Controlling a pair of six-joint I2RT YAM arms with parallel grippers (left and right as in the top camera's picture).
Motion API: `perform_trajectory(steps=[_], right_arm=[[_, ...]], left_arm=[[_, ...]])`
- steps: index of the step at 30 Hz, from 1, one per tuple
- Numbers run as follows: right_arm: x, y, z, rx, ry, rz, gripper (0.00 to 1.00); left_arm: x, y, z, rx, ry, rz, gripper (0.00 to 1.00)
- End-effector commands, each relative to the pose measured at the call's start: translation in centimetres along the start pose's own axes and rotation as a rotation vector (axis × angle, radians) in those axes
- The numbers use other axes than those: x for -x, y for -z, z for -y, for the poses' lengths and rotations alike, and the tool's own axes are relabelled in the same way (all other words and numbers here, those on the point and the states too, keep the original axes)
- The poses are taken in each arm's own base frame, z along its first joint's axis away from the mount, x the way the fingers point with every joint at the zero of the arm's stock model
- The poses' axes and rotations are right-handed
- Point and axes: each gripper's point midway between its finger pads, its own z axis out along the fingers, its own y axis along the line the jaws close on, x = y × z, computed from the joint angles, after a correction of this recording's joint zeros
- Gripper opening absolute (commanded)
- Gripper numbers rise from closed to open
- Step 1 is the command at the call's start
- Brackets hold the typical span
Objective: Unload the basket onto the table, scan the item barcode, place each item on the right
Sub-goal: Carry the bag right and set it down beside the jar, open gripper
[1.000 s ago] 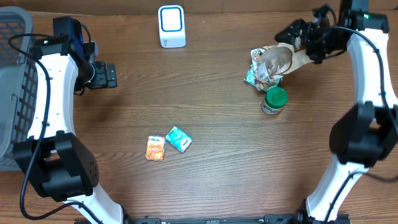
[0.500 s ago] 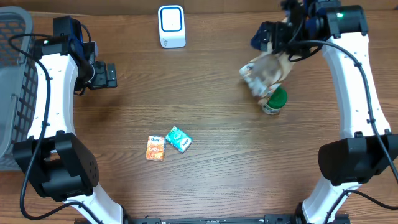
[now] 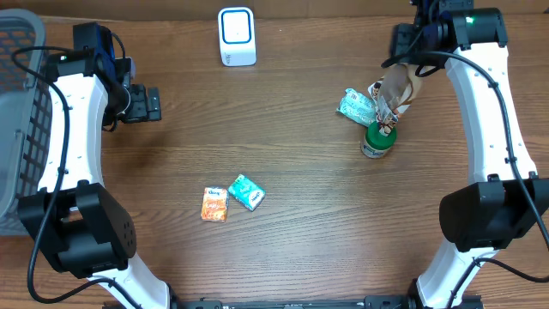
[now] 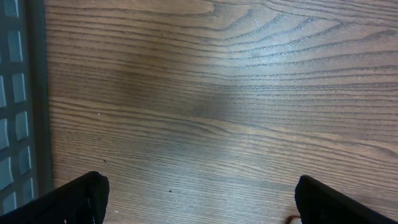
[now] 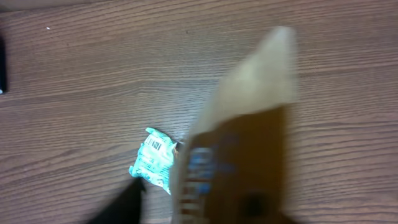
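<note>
A brown snack pouch hangs from my right gripper, which is about half open and still closing, at the back right of the table. In the right wrist view the pouch is blurred and fills the space between the fingers. A teal packet lies on the table just left of the pouch; its printed side shows in the right wrist view. The white barcode scanner stands at the back centre. My left gripper is open at the far left over bare wood, its fingertips wide apart.
A green-lidded jar stands right below the hanging pouch. An orange packet and a small teal box lie side by side near the front centre. A grey basket sits at the left edge, and its wall shows in the left wrist view.
My right gripper began closing on the brown pouch and lifted it off the teal packet, swinging it left and then back right. The left arm has not moved.
</note>
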Motion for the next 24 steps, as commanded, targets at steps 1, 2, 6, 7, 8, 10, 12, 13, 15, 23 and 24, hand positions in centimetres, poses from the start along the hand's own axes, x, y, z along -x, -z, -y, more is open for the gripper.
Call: perform_trajectory(steps=[1,2,6,7,8,10,12,13,15,23,24], right_arm=[[0.0,-0.3,-0.6,0.005,0.014,0.004,0.04],[0.1,-0.3,-0.8,0.008,0.017,0.006,0.04],[0.2,-0.2,-1.9,0.016,0.041,0.017,1.00],[0.2,-0.1,-2.2,0.016,0.075,0.018,1.00],[0.1,-0.1,-2.3,0.008,0.105,0.020,1.00],[0.3,0.0,-2.0,-0.059,0.169,0.030,0.96],[0.4,0.3,-1.4,-0.155,0.231,0.041,0.95],[0.4,0.5,-1.3,-0.203,0.269,0.045,0.95],[0.5,1.1,-1.3,-0.295,0.333,0.054,0.95],[1.7,3.4,-3.2,-0.496,0.431,0.147,1.00],[1.9,3.7,-3.3,-0.524,0.439,0.158,1.00]], left_arm=[[0.5,0.8,-0.2,0.003,-0.008,0.027,1.00],[0.5,0.8,-0.2,0.004,-0.008,0.027,0.99],[0.5,0.8,-0.2,0.003,-0.008,0.027,0.99],[0.5,0.8,-0.2,0.003,-0.008,0.027,1.00],[0.5,0.8,-0.2,0.003,-0.008,0.027,0.99],[0.5,0.8,-0.2,0.004,-0.008,0.027,0.99],[0.5,0.8,-0.2,0.004,-0.008,0.027,1.00],[0.5,0.8,-0.2,0.003,-0.008,0.027,0.99],[0.5,0.8,-0.2,0.003,-0.007,0.027,1.00],[0.5,0.8,-0.2,0.004,-0.008,0.027,1.00],[0.5,0.8,-0.2,0.004,-0.008,0.027,1.00]])
